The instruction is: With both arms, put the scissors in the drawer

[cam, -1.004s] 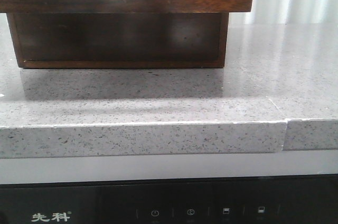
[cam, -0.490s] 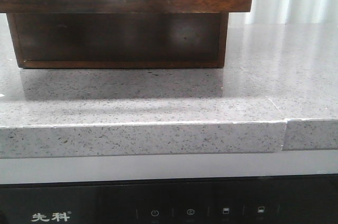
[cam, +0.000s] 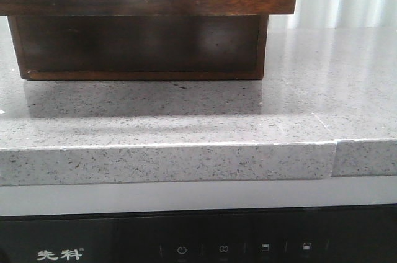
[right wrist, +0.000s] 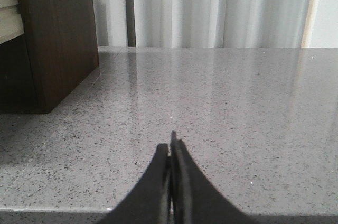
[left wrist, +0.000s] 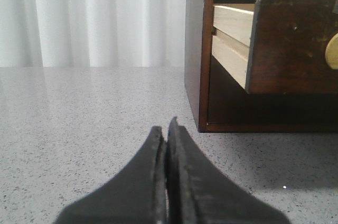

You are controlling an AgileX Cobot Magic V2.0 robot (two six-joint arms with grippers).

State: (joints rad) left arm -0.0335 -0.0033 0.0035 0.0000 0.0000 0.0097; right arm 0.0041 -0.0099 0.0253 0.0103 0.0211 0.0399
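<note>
Your left end effector [left wrist: 167, 129] and right end effector [right wrist: 172, 142] are both pressed fully closed, holding nothing, low over the grey counter [cam: 298, 102]. The drawer [left wrist: 285, 39] sticks out of its cabinet [left wrist: 196, 49]. You cannot see the scissors anywhere.

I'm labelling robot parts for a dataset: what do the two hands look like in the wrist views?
Each of the left hand and the right hand shows only as two matte black fingers, broad at the base and curving to narrow tips. No cables, markings or arm links are visible.
</note>
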